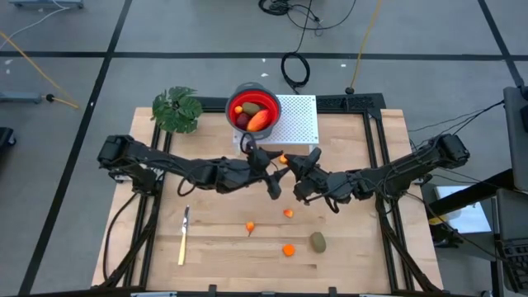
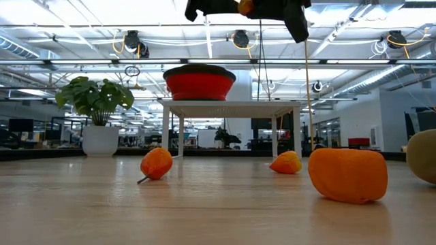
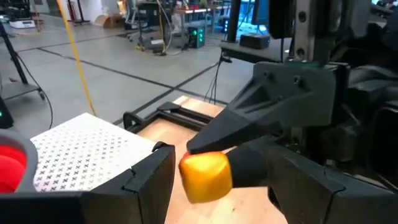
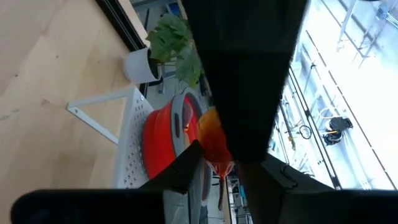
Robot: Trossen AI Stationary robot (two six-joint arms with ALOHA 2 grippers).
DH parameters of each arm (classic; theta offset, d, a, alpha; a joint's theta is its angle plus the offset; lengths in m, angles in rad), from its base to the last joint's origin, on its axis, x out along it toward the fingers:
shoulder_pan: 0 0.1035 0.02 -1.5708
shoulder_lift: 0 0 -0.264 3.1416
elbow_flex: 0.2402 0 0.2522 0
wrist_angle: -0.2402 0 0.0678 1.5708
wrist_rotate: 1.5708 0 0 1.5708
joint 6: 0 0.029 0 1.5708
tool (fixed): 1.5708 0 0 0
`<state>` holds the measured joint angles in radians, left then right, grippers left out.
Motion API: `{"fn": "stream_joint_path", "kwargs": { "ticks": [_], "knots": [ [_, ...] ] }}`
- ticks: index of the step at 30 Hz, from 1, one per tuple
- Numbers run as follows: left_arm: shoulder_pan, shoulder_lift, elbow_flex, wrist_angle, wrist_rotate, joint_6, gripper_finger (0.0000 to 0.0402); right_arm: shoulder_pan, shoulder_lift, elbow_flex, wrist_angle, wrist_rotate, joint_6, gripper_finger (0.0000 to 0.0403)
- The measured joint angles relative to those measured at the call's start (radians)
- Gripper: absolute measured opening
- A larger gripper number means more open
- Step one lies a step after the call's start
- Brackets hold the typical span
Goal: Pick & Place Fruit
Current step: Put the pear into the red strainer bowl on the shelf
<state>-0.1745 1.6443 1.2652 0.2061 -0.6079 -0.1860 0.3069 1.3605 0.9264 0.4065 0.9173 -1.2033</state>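
- The left arm reached in from the table's left side, its left gripper (image 1: 279, 162) raised near the middle.
- The right arm reached in from the right, and the right gripper (image 1: 288, 160) met the left tip to tip, only the right pinching.

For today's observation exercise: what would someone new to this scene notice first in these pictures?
First, the two dark arms meeting above the table's middle, the left gripper still part open around one small orange fruit that the right gripper holds. Next, the red bowl holding fruit on a white perforated stand at the table's far edge. Small orange pieces lie scattered near the front.
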Motion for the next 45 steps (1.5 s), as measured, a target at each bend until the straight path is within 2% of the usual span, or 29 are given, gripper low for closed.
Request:
{"fn": "stream_joint_path", "kwargs": {
  "ticks": [12,22,27,39,45],
  "knots": [
    [0.000,-0.001,0.000,-0.010,-0.004,-0.026,0.0239,0.000,0.000,0.000,0.008,-0.002,-0.016,0.0084],
    [0.001,-0.001,-0.001,-0.011,0.000,-0.026,0.0135,0.000,0.000,0.000,0.008,-0.002,-0.013,0.0084],
    [0.002,-0.001,-0.001,-0.011,0.014,-0.024,0.0106,0.001,-0.001,0.000,0.007,0.000,-0.013,0.0092],
    [0.000,-0.001,-0.001,-0.029,0.034,0.001,0.0105,0.000,-0.001,0.000,0.008,0.002,0.063,0.0156],
    [0.004,-0.009,-0.001,-0.057,-0.009,0.048,0.0106,0.002,-0.001,0.000,0.008,0.140,0.146,0.0174]
  ]
}}
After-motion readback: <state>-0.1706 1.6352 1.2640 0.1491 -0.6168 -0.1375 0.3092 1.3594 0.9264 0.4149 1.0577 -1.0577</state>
